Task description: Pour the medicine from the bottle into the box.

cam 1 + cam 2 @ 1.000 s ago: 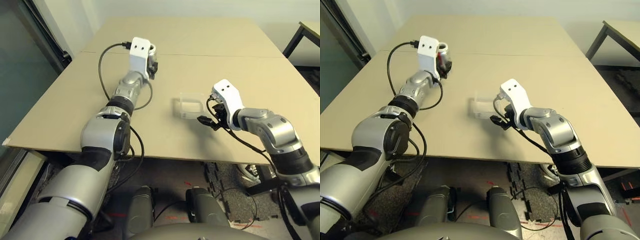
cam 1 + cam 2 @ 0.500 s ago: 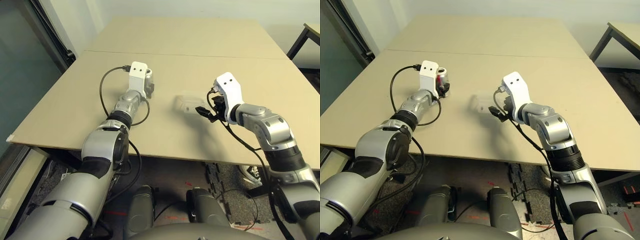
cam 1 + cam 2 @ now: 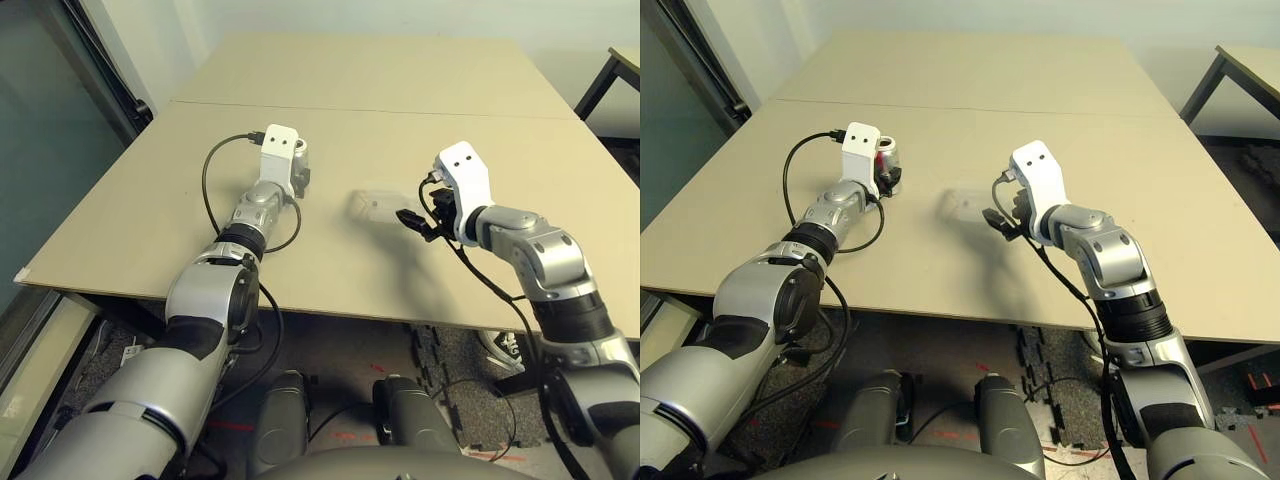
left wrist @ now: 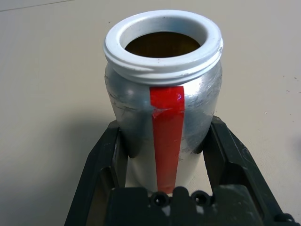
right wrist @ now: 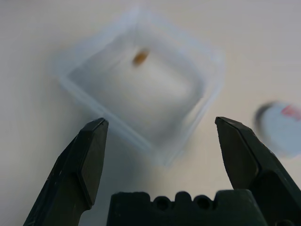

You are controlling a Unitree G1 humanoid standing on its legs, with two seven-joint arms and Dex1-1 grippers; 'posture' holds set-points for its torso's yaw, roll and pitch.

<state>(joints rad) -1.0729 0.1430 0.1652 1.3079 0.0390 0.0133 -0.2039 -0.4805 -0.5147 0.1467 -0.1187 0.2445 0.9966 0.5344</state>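
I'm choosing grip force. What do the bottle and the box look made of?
The bottle: probably brushed metal, dull silver with streaky glints; its white threaded rim looks plastic.
The box: clear, colourless plastic, likely thin; the table shows through its walls.

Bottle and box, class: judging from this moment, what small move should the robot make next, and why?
Probably open the left gripper and let go of the bottle. The bottle appears to stand upright on the table, uncapped, while the medicine already lies in the box, so the pour looks done.
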